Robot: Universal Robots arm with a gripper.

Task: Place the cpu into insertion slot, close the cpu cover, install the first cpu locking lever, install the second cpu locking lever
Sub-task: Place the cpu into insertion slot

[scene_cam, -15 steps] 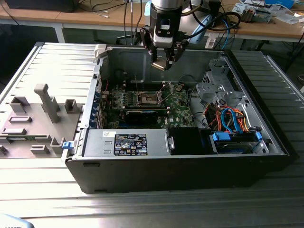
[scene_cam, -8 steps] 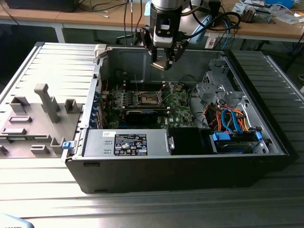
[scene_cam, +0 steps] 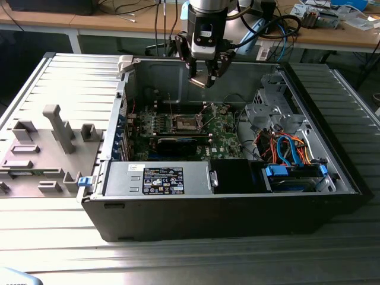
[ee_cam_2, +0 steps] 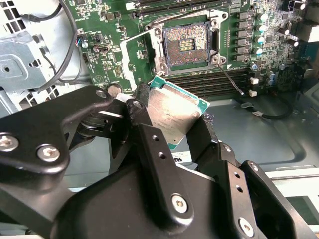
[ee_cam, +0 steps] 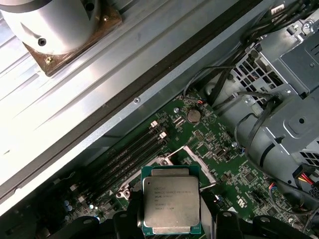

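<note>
The tool (scene_cam: pixel 203 77) grips the cpu (ee_cam: pixel 171 205), up above the open, empty insertion slot (ee_cam_2: pixel 186 44). Nothing is in place yet; all four steps are left.

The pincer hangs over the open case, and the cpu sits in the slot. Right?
Not quite. The cpu is gripped in the pincer, not in the slot, which lies bare in the second wrist view. The pincer does hang over the open case.

Hanging at twelve o'clock in the exterior view with the arm (scene_cam: pixel 208 9) vertical, pointing the gripper (scene_cam: pixel 202 80) toward six o'clock, clamping the cpu (ee_cam_2: pixel 172 117) between black fingers (ee_cam_2: pixel 154 149).
</note>
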